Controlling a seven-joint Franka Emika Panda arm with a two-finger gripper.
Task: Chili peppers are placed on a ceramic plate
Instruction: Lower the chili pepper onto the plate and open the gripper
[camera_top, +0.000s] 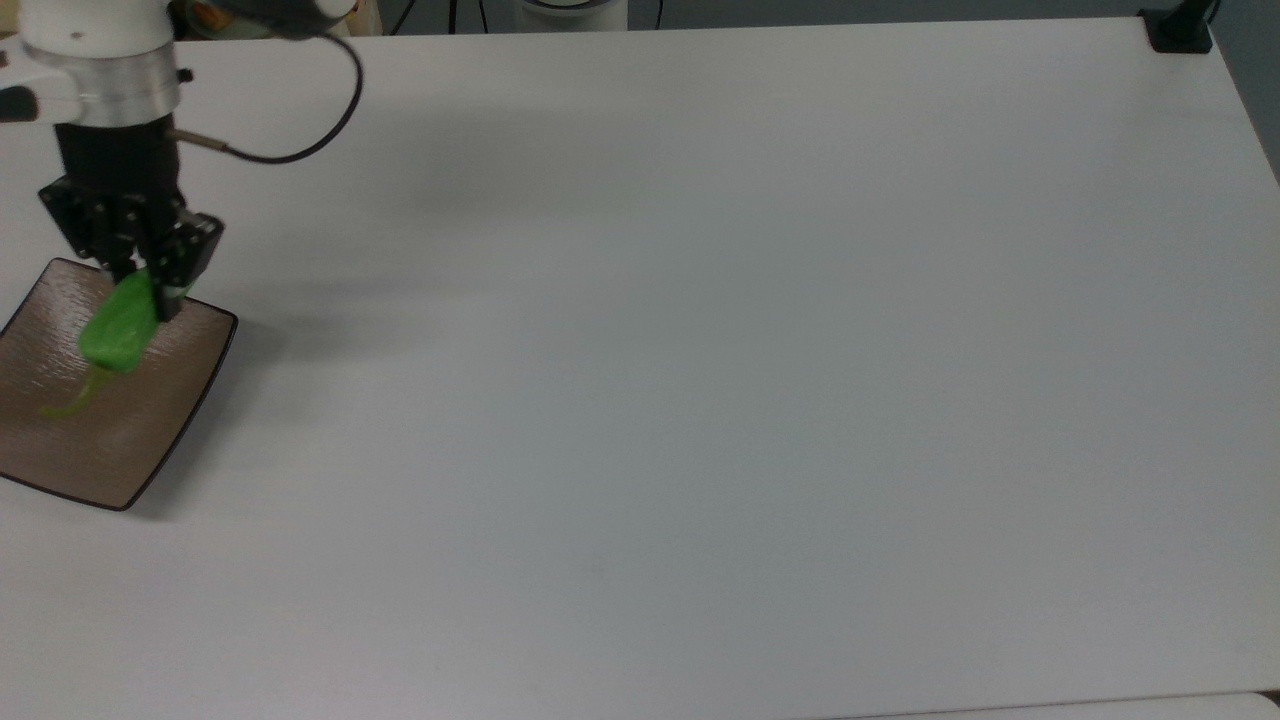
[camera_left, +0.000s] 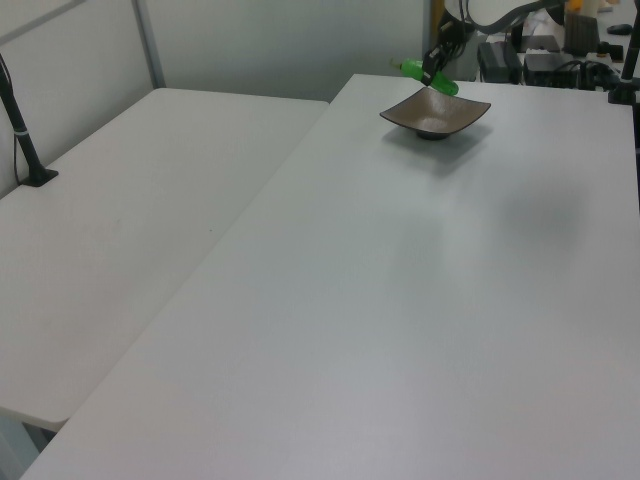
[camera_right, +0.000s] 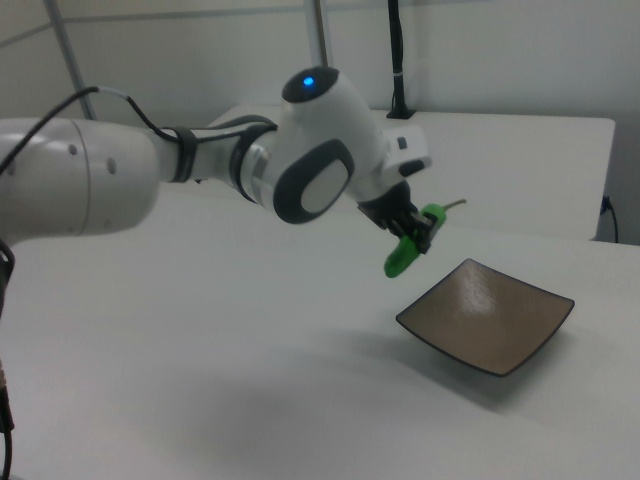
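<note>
— Chili peppers, in fact one glossy bright green pepper with a thin olive stem, are seen pinched between the black two-finger gripper's jaws in the top view, over the square glossy brown ceramic plate.

— Left view: pepper held clear above the plate, not yet set down.

— Right view: it is carried tilted, beside the plate's edge. Lowering and release are judged to remain.
</note>
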